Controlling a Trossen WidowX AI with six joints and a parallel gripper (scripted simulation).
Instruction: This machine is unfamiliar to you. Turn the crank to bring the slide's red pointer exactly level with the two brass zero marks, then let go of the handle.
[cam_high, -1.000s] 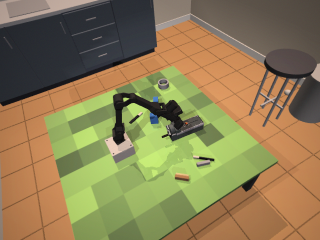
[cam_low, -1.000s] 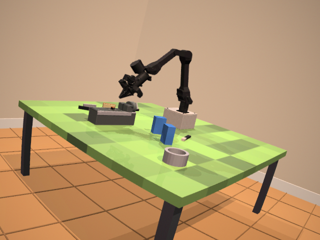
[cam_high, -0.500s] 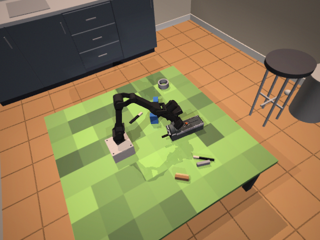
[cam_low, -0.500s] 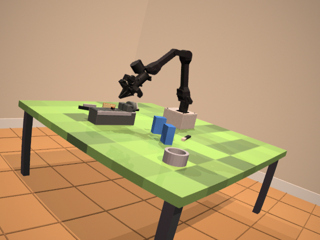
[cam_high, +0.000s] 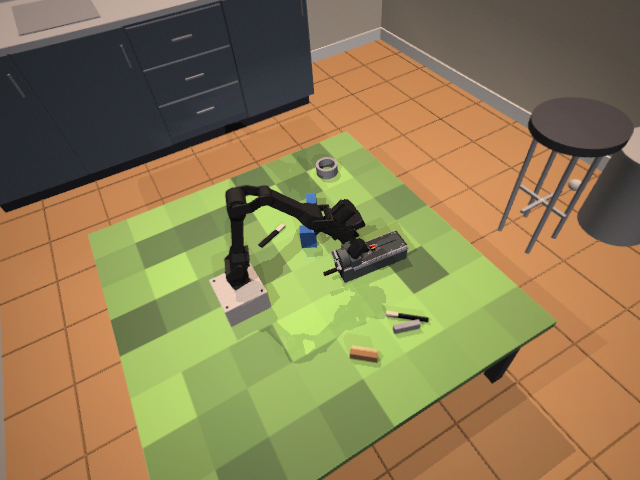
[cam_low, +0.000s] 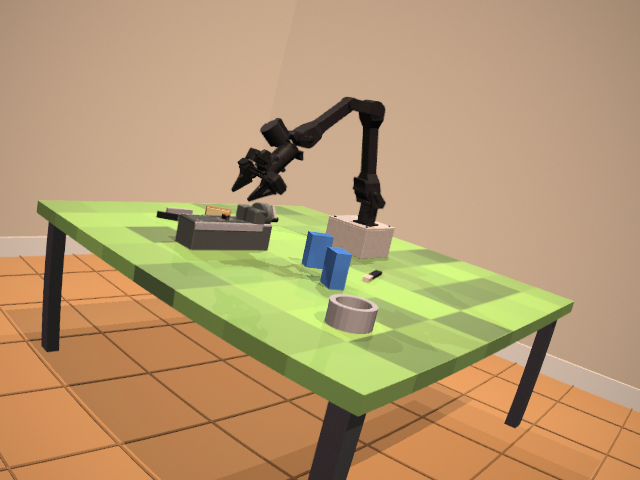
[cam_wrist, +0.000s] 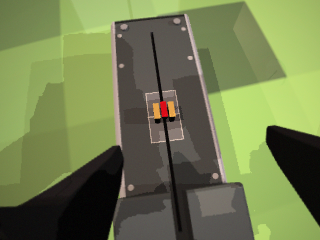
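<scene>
The machine (cam_high: 381, 264) (cam_low: 227, 238) (cam_wrist: 135, 65) is a dark grey block with a slot along its top. In the wrist view the red pointer (cam_wrist: 164, 109) stands between the two brass marks (cam_wrist: 156, 111) (cam_wrist: 172, 109) and looks about level with them; a tiny offset cannot be ruled out. The black crank handle (cam_high: 330, 271) sticks out at the end facing the arm's base, beside the grey wheel (cam_low: 265, 212). My gripper (cam_high: 357, 250) (cam_low: 241, 194) (cam_wrist: 193, 143) is open and empty above the machine's top, away from the handle. The handle is outside the wrist view.
Two blue blocks (cam_high: 308, 237) (cam_low: 336, 268) stand near the arm. A grey ring (cam_high: 326, 168) (cam_low: 351, 315) is farther off. A black-and-white stick (cam_high: 271, 235) lies near the base; another stick (cam_high: 408, 316), a grey bar (cam_high: 406, 326) and an orange block (cam_high: 363, 353) lie on the machine's other side.
</scene>
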